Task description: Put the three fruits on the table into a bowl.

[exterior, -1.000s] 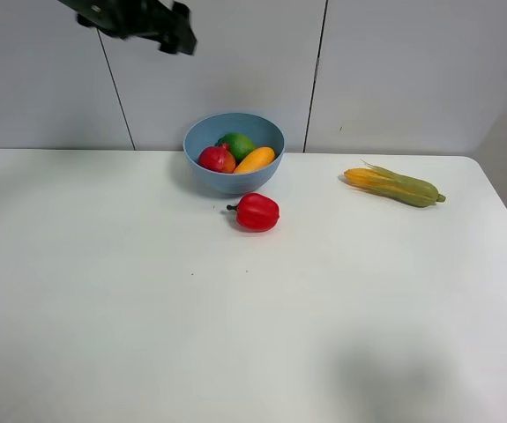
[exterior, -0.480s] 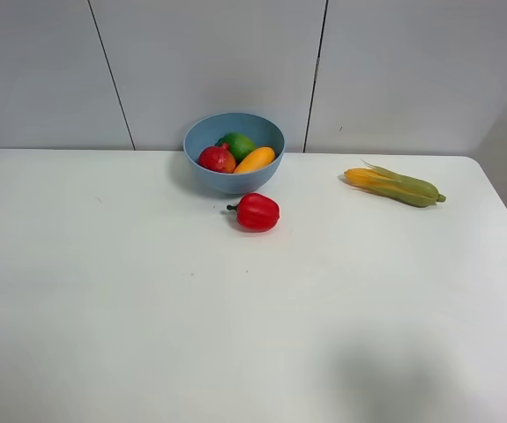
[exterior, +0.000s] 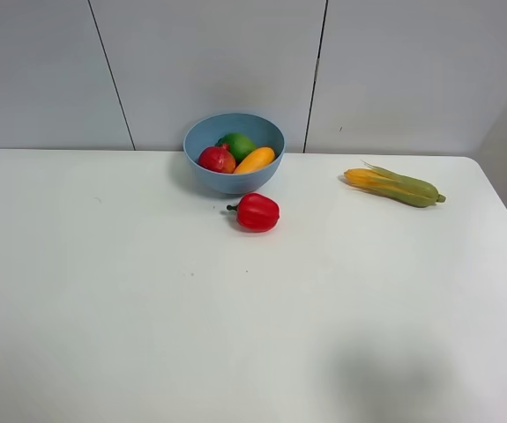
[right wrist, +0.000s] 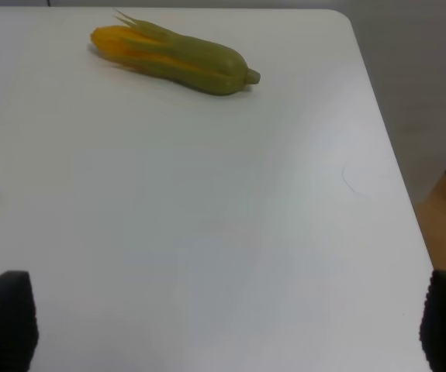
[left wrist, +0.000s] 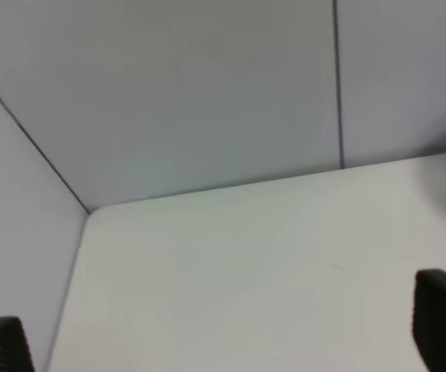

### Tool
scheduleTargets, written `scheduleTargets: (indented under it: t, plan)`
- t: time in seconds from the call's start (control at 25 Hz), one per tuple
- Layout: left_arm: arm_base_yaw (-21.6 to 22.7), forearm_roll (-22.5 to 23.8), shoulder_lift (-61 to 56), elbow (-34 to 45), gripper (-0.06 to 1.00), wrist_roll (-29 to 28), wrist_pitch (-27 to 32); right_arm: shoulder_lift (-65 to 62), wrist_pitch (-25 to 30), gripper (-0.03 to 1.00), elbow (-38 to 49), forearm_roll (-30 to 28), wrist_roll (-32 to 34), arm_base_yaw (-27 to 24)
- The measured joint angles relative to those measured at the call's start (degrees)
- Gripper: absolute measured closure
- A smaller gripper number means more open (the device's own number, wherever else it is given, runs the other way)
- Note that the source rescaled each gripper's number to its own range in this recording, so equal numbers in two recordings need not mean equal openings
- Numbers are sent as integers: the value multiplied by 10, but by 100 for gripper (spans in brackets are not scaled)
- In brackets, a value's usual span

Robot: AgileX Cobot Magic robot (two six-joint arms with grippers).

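With the left arm now gone from the far-left overhead, both end effectors wide and empty, the green fruit [exterior: 236,144], mango [exterior: 255,159] and pomegranate [exterior: 217,159] sit in the bowl [exterior: 234,181] at the desk's [exterior: 147,308] far edge, so the task looks done.

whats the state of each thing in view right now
bowl: upright, holding three fruits
pomegranate: in bowl
green fruit: in bowl
mango: in bowl
bell pepper: on table, beside bowl
corn cob: lying on table
left gripper: jaws open, empty
right gripper: jaws open, empty
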Motion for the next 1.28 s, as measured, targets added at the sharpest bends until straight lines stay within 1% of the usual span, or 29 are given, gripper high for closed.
scheduleTargets:
  t: [0.04,0.08,0.28,0.4,0.52,0.64,0.96,1.08,1.28]
  plan:
    - [0,-7,-38,24,-3,-1,1,0,0,-3,0,0,0,0]
    - [0,-7,-38,24,-3,-1,1,0,0,-3,0,0,0,0]
    - [0,-40,-213,158,-3,-2,7,0,0,-3,0,0,0,0]
    - [0,-56,-305,206,-3,-2,24,0,0,-3,0,0,0,0]
    - [0,-62,-360,232,-3,-2,55,0,0,-3,0,0,0,0]
    - [0,-63,-367,243,-3,-2,91,0,0,-3,0,0,0,0]
    - [0,-61,-367,290,-3,-8,121,0,0,-3,0,0,0,0]
    - [0,-50,-367,292,-3,-21,122,0,0,-3,0,0,0,0]
    - [0,-48,-367,292,-3,-24,122,0,0,-3,0,0,0,0]
